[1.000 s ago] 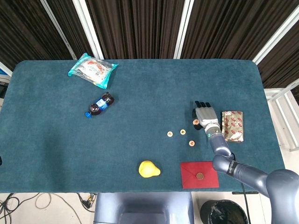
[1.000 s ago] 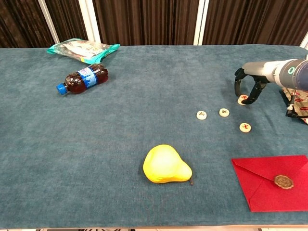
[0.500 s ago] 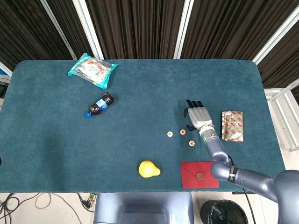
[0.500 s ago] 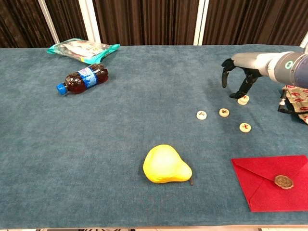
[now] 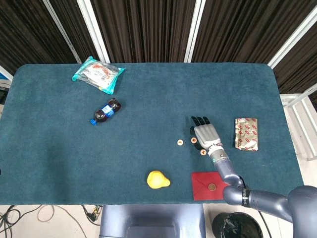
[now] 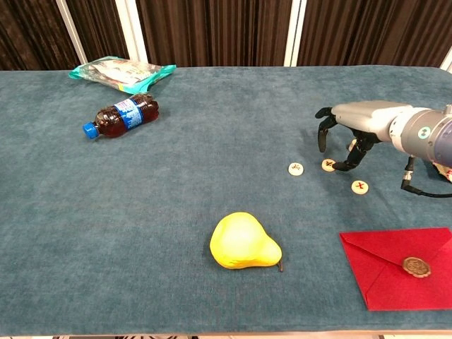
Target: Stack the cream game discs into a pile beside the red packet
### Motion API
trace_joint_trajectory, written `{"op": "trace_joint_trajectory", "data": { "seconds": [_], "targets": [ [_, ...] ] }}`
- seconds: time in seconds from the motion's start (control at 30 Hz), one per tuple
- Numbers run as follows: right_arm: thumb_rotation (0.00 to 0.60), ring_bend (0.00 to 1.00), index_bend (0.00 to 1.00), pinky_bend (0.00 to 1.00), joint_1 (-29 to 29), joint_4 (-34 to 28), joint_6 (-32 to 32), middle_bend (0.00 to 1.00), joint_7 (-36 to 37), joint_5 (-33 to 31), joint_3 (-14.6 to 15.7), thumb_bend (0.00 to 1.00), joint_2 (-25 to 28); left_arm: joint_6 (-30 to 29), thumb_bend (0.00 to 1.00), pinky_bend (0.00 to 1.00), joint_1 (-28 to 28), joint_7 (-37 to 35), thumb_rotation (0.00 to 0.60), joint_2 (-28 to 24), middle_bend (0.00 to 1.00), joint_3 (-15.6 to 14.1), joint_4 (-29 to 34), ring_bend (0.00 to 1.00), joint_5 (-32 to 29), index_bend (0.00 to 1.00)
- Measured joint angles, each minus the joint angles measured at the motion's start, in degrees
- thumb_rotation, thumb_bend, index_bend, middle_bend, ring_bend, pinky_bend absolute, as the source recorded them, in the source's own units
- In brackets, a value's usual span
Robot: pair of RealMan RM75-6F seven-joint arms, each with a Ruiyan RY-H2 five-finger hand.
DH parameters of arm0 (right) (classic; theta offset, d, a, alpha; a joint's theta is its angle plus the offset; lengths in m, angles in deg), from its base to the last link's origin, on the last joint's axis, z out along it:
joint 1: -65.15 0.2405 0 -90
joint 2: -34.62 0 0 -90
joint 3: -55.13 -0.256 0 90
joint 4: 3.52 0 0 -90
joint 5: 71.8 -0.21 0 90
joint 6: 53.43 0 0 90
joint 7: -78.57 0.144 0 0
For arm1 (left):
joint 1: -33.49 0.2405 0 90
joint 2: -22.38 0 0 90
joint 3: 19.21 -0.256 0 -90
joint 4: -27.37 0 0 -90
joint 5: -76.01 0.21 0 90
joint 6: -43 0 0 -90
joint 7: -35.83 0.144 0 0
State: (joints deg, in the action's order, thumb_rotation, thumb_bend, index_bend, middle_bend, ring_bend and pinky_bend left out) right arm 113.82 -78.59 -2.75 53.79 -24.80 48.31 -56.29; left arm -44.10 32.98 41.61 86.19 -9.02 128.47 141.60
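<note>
Three cream discs with red marks lie apart on the blue cloth: one (image 6: 296, 169) to the left, one (image 6: 328, 164) in the middle, one (image 6: 360, 186) nearer the front. A further cream disc (image 6: 351, 144) shows only partly behind the fingers. My right hand (image 6: 346, 134) arches over the middle disc, with its fingers apart, pointing down and gripping nothing. From the head view the hand (image 5: 204, 135) hides the further disc. The red packet (image 6: 399, 272) with a gold seal lies flat at the front right. No view shows my left hand.
A yellow pear (image 6: 244, 241) sits front centre. A cola bottle (image 6: 121, 116) lies at the left, and a snack bag (image 6: 123, 73) lies behind it. A red-patterned wrapped packet (image 5: 246, 133) lies right of the hand.
My right hand has moved left and toward the front, from the disc nearest the patterned packet to above the middle disc. The discs look unmoved.
</note>
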Motion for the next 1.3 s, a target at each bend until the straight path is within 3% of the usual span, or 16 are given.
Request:
{"op": "trace_joint_trajectory", "data": {
  "seconds": [0.6,1.1,1.3],
  "targets": [
    [0.6,0.0,0.46,0.0,-0.5,6.6,-2.9,0.0,1.3,-0.2,-1.4,0.38,-3.6,0.0,0.63,0.0,0.0,0.1,0.6,0.0,0.0,0.0,-0.1,0.0,0.1,0.05],
    [0.6,0.0,0.5,0.0,-0.9,6.7,-3.5,0.0,1.1,0.6,-2.2,0.38,-3.9,0.0,0.63,0.0,0.0,0.0,0.6,0.0,0.0,0.0,-0.1,0.0,0.1,0.05],
    [0.6,0.0,0.55,0.0,-0.9,6.9,-3.7,0.0,0.9,0.6,-2.5,0.38,-4.0,0.1,0.63,0.0,0.0,-0.1,0.6,0.0,0.0,0.0,-0.1,0.0,0.0,0.05]
  ]
}}
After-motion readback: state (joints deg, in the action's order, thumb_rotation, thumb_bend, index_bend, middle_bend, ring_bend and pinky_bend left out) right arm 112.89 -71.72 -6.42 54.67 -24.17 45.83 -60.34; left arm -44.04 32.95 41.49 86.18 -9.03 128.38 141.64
